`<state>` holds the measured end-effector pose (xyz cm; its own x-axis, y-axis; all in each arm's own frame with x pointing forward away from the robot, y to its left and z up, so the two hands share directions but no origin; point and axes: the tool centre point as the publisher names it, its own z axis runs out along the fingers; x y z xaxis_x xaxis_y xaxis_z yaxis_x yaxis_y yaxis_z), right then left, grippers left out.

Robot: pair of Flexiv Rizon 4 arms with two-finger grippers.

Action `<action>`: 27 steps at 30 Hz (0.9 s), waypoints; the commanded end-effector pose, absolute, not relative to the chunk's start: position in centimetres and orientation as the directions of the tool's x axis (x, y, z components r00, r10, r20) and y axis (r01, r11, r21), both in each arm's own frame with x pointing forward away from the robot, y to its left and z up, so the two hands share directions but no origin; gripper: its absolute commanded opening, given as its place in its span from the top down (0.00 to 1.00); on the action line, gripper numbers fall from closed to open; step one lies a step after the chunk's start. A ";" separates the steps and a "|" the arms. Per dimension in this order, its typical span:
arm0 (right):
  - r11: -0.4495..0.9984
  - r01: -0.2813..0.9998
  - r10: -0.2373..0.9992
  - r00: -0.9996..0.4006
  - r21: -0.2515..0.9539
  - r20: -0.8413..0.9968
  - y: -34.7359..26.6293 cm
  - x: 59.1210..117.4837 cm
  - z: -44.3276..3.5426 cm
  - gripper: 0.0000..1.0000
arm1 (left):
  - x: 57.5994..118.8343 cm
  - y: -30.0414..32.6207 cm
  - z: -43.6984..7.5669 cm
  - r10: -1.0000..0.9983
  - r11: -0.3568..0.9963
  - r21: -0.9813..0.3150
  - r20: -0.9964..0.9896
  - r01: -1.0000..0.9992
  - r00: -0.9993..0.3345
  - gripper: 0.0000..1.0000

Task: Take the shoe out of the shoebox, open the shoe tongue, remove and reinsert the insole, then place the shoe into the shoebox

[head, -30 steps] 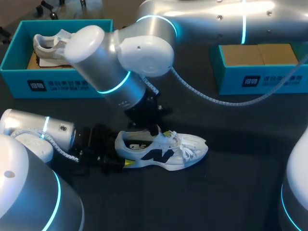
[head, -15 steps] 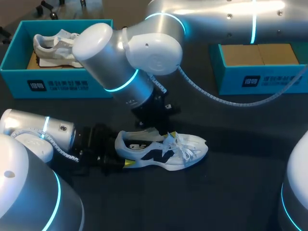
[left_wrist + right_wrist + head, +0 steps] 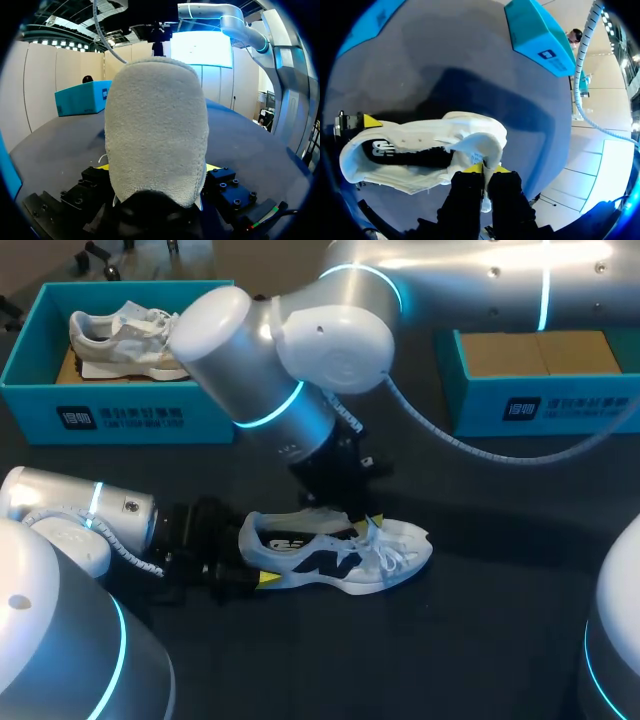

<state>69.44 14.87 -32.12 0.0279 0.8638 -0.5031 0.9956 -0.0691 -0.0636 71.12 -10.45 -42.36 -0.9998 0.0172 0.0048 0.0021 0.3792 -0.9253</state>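
A white sneaker with dark side markings (image 3: 330,552) stands upright on the dark table, toe to the right. My left gripper (image 3: 262,576) holds its heel from behind; in the left wrist view the grey heel (image 3: 156,125) fills the space between the fingers, and the left gripper (image 3: 157,167) touches it on both sides. My right gripper (image 3: 367,525) comes down from above onto the shoe's opening. In the right wrist view the right gripper (image 3: 485,170) is shut on the white tongue (image 3: 481,145), lifted away from the shoe (image 3: 410,152).
A teal shoebox (image 3: 120,420) stands at the back left with a second white shoe (image 3: 120,335) inside. Another teal box (image 3: 540,405) with brown cardboard in it stands at the back right.
My right arm has shifted right, toward the toe, taking the pinched tongue along. The left arm and the shoe's heel have stayed in place.
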 end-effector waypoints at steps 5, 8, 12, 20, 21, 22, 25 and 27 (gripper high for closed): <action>-0.534 0.822 0.683 0.558 0.200 -0.472 14.0 68.5 -33.9 0.67 | 71.1 -10.5 -42.7 0.019 0.384 -0.923 0.007 0.001 -1.000 1.00; -0.545 0.816 0.672 0.564 0.195 -0.480 13.8 68.4 -34.2 0.53 | 71.1 -10.5 -42.7 0.019 0.384 -0.923 0.007 0.001 -1.000 1.00; -0.563 0.804 0.655 0.575 0.191 -0.490 13.5 68.2 -34.5 0.15 | 71.1 -10.5 -42.7 0.019 0.384 -0.923 0.007 0.001 -1.000 1.00; -0.578 0.788 0.623 0.594 0.212 -0.509 12.9 68.0 -33.7 0.00 | 71.1 -10.5 -42.7 0.019 0.384 -0.923 0.007 0.001 -1.000 1.00; -0.579 0.785 0.617 0.598 0.220 -0.511 12.9 68.0 -33.5 0.00 | 71.1 -10.5 -42.7 0.019 0.384 -0.923 0.007 0.001 -1.000 1.00; -0.578 0.783 0.609 0.601 0.229 -0.518 12.8 67.9 -33.3 0.00 | 71.1 -10.5 -42.7 0.019 0.384 -0.923 0.007 0.001 -1.000 1.00; -0.573 0.780 0.588 0.605 0.252 -0.536 12.8 67.9 -32.6 0.00 | 71.1 -10.5 -42.7 0.019 0.384 -0.923 0.007 0.001 -1.000 1.00; -0.570 0.779 0.586 0.609 0.262 -0.535 12.8 67.9 -32.1 0.00 | 71.1 -10.5 -42.7 0.019 0.384 -0.923 0.007 0.001 -1.000 1.00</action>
<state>68.46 11.90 -32.64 0.0324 0.8203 -0.5711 0.9868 -0.1169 -0.1119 71.12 -10.45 -42.36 -0.9998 0.0172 0.0048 0.0021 0.3792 -0.9253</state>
